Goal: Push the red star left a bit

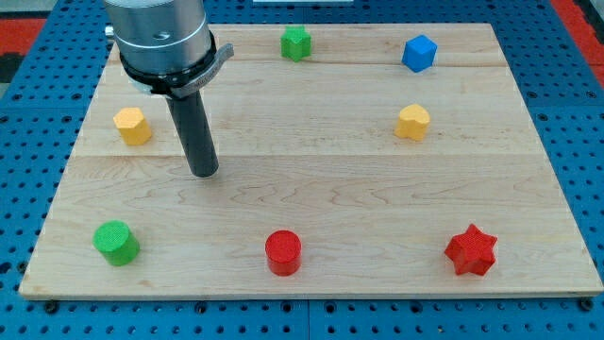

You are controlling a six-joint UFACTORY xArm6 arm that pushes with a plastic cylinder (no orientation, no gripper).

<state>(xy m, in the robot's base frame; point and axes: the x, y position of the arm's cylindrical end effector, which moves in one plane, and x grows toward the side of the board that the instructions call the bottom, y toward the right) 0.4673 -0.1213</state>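
Observation:
The red star (471, 249) lies near the view's bottom right corner of the wooden board (321, 170). My tip (204, 173) rests on the board in the left half, far to the left of and above the star. The tip touches no block. The nearest block to it is a yellow hexagonal block (132, 126) to its upper left.
A red cylinder (283, 252) sits at bottom centre, between tip and star. A green cylinder (116, 243) is at bottom left. A green block (295, 42) and a blue cube (419, 53) lie along the top. A second yellow block (412, 122) is at right centre.

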